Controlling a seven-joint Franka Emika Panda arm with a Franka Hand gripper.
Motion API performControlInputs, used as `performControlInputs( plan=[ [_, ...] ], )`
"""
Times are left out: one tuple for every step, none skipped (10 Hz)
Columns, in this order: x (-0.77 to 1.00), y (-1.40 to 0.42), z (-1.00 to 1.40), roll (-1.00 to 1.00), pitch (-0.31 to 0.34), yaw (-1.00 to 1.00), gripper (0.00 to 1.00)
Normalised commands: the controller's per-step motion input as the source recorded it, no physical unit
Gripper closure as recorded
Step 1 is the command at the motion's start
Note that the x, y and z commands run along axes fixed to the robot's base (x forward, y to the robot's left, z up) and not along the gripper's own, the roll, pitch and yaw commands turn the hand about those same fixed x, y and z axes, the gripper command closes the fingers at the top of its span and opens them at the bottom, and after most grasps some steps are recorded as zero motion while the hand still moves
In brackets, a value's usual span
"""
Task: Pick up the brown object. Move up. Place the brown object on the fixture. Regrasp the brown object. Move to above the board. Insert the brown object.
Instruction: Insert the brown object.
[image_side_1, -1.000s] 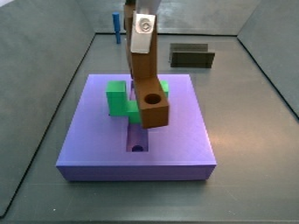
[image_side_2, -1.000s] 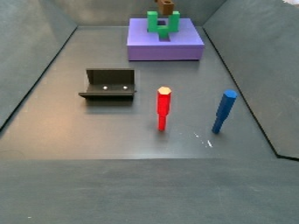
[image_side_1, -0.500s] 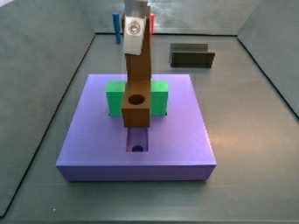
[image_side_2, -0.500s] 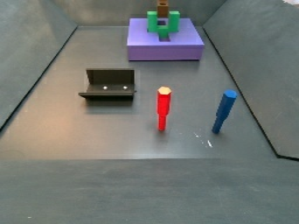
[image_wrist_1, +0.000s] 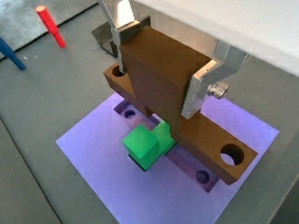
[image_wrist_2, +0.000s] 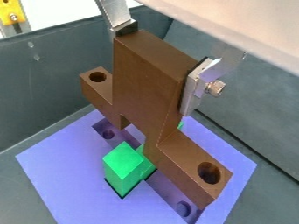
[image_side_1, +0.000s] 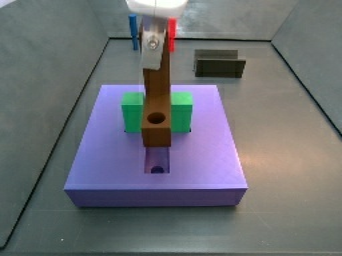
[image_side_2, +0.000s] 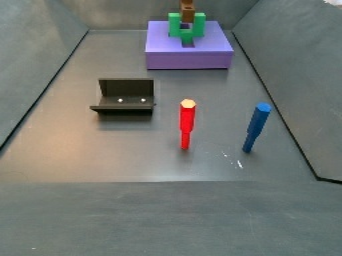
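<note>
My gripper (image_side_1: 155, 45) is shut on the upper end of the brown object (image_side_1: 156, 100), which hangs upright over the purple board (image_side_1: 207, 165). Its lower end, with a round hole, sits over the board's central slot, between the arms of the green U-shaped block (image_side_1: 132, 112). I cannot tell whether it touches the board. In both wrist views the silver fingers (image_wrist_1: 205, 83) (image_wrist_2: 198, 80) clamp the brown object (image_wrist_1: 158, 74) (image_wrist_2: 152, 87) above the board (image_wrist_1: 93, 153) (image_wrist_2: 65, 171). The fixture (image_side_2: 123, 96) (image_side_1: 221, 64) stands apart on the floor with nothing on it.
A red peg (image_side_2: 187, 123) and a blue peg (image_side_2: 257, 127) stand upright on the grey floor in front of the board (image_side_2: 187, 52). Grey walls enclose the work area on all sides.
The brown object has swung left from beside the slot to straight over it and now hangs upright and in line with the slot. The gripper stays shut on it.
</note>
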Motion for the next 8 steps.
performControlInputs(
  plan=[
    [-0.02,0.0,-0.37,0.0,0.0,0.0,1.0],
    [-0.02,0.0,-0.35,0.0,0.0,0.0,1.0],
    [0.0,0.05,-0.23,0.04,0.0,0.0,1.0],
    [-0.09,0.13,-0.1,0.06,0.0,0.0,1.0],
    [-0.03,0.07,-0.12,0.07,0.0,0.0,1.0],
    [0.04,0.01,-0.11,0.01,0.0,0.0,1.0],
    [0.11,0.01,-0.12,0.0,0.0,0.0,1.0],
    [0.12,0.0,-0.12,0.0,0.0,0.0,1.0]
  ],
)
